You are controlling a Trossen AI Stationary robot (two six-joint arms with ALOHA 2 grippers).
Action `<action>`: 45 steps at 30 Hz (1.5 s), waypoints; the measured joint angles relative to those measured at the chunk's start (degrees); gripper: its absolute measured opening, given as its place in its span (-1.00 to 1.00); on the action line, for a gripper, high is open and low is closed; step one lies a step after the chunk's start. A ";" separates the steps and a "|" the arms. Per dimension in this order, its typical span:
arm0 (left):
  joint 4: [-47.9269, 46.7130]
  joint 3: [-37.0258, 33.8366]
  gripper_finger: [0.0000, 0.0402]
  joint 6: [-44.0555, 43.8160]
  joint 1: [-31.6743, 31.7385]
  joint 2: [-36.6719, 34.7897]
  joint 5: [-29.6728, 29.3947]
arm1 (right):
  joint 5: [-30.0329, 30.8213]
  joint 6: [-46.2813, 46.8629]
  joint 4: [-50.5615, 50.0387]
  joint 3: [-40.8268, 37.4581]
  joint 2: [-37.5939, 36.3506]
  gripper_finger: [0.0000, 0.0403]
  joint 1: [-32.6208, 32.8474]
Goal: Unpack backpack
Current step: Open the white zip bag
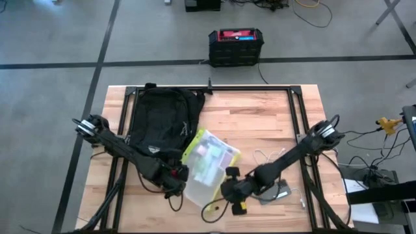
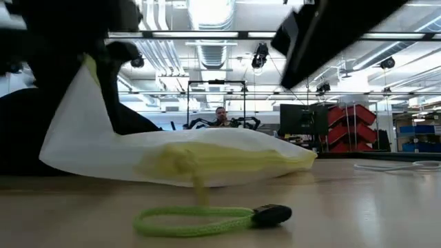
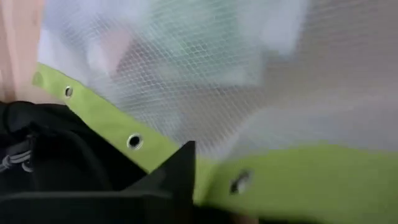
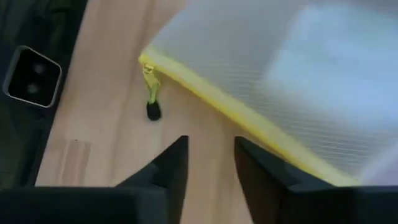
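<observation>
The table (image 1: 260, 117) is a pale butcher-block wooden top framed by a black rail, standing on a grey floor crossed by dark lines. Beyond its far edge a hard black box with a red top (image 1: 235, 47) sits on the floor. The backpack (image 1: 159, 122) lies flat on the far-left part of the table, its top edge right up at the far rail. Just beside it, toward the middle and near edge, lies a translucent mesh pouch (image 1: 208, 166) with lime-green trim and a yellow zip. The left gripper (image 1: 179, 174) is at the pouch's left edge; the left wrist view is filled with mesh and green trim, and from the low view it appears to lift that end of the pouch, though I cannot tell how its fingers stand. The right gripper (image 4: 211, 163) hovers over bare wood beside the pouch's zip edge, its 2 fingers (image 4: 174, 165) a narrow gap apart and holding nothing. A green cord loop (image 2: 200, 220) lies on the wood near the front. Behind the table the low view shows an open workshop with ceiling lights, red bins (image 2: 351, 124) and a seated person (image 2: 220, 117).
</observation>
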 joint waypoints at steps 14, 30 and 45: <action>23.45 6.19 0.02 -1.38 -8.80 1.33 -1.97 | -7.58 -5.39 21.23 0.60 11.79 -0.15 2.38; 61.24 -20.60 -0.41 -13.99 -7.13 12.95 -6.73 | -3.65 -13.56 20.97 0.89 17.95 -0.81 -3.01; 62.27 -24.06 -0.54 -17.22 -7.31 13.00 -7.56 | 3.59 -14.46 -4.11 0.73 11.35 -1.00 -3.93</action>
